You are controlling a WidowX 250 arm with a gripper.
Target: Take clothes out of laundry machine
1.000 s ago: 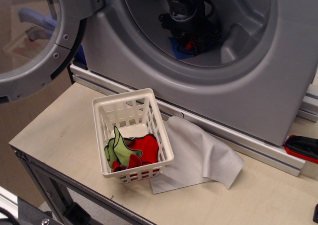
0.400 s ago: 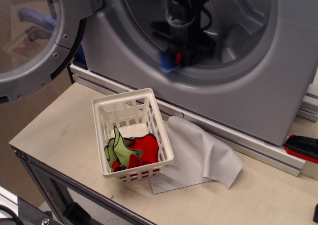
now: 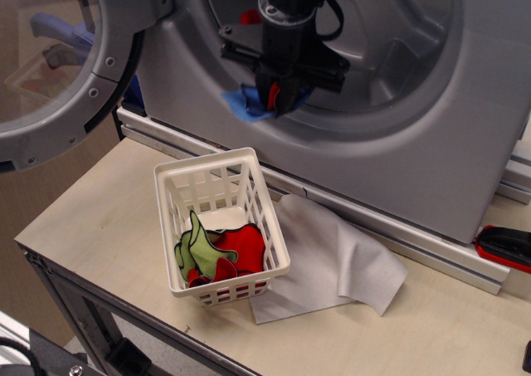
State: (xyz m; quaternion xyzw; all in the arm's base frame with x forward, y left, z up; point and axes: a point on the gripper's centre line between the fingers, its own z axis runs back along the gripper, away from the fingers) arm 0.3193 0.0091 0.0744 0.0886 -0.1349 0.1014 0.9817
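The silver-grey laundry machine (image 3: 415,144) fills the back, its round door (image 3: 66,69) swung open to the left. My black gripper (image 3: 278,94) hangs at the front left rim of the drum opening. It is shut on a blue cloth (image 3: 245,104) with a red cloth (image 3: 275,95) bunched against it. Both cloths hang at the drum's lip, above the table. Another small red piece (image 3: 250,17) shows on my gripper's wrist.
A white slotted basket (image 3: 217,218) stands on the wooden table (image 3: 99,218) below the gripper, holding red and light green cloths (image 3: 220,251). A pale grey sheet (image 3: 332,260) lies right of it. A red and black tool (image 3: 506,247) lies at far right.
My gripper has moved from deep in the drum out to the left and toward the front rim, carrying the blue and red cloths with it.
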